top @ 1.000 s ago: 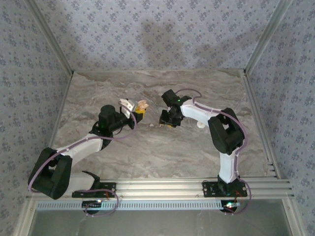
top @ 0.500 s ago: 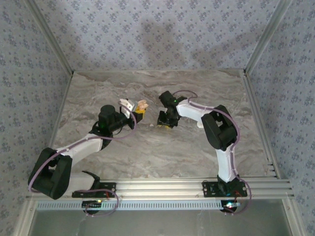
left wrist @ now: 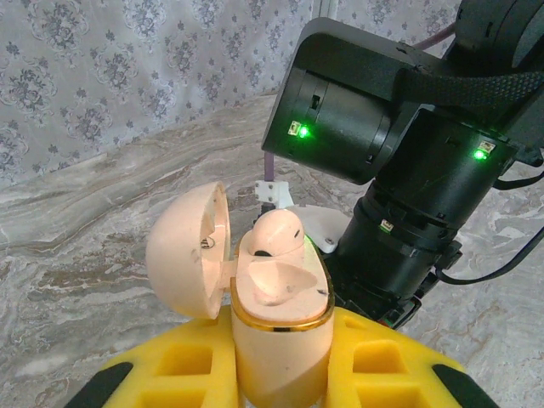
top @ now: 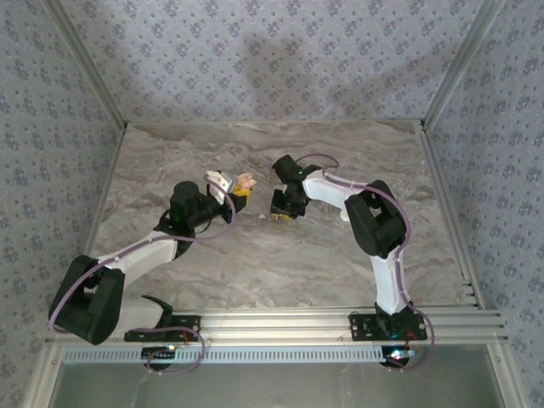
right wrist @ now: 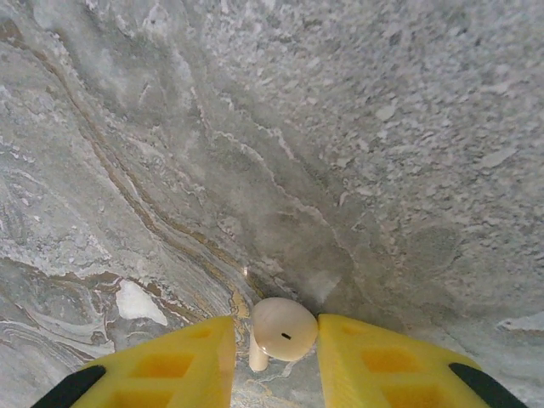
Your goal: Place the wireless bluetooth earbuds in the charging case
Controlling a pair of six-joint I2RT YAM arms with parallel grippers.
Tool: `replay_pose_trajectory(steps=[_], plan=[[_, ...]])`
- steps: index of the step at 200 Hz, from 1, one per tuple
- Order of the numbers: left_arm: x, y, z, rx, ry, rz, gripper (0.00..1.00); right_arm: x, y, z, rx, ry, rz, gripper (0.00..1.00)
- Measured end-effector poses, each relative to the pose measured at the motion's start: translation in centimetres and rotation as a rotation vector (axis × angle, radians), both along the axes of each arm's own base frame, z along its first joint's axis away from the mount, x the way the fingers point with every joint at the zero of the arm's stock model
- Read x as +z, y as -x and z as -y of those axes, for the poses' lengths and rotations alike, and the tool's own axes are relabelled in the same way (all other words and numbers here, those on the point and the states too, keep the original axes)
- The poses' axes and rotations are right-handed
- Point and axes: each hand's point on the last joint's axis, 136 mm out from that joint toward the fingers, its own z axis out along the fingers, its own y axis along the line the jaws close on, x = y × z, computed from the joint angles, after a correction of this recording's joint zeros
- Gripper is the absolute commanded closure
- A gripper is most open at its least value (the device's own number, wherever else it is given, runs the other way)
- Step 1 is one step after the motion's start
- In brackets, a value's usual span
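Peach charging case (left wrist: 280, 340) stands open, one earbud (left wrist: 274, 234) seated — the other earbud (right wrist: 283, 327) lies on marble (right wrist: 340, 127).

Soft, even light is coming from overhead, washing the table (top: 255, 255) without glare and throwing faint, smeared arm shadows onto the back wall (top: 263, 51). In the left wrist view, green lamps (left wrist: 301, 131) are glowing on dark housing. The charging case (left wrist: 280, 340) is glinting along its gold rim. The right gripper (right wrist: 276, 330) is blurring slightly at the frame's bottom edge.
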Motion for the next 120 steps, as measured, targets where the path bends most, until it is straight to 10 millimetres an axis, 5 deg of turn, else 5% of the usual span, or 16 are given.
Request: replay_pose_trajectory(steps=[120], plan=[[-0.01, 0.01, 0.0, -0.001, -0.001, 0.0, 0.81, -0.2, -0.25, 0.32, 0.004, 0.033, 0.001, 0.74]])
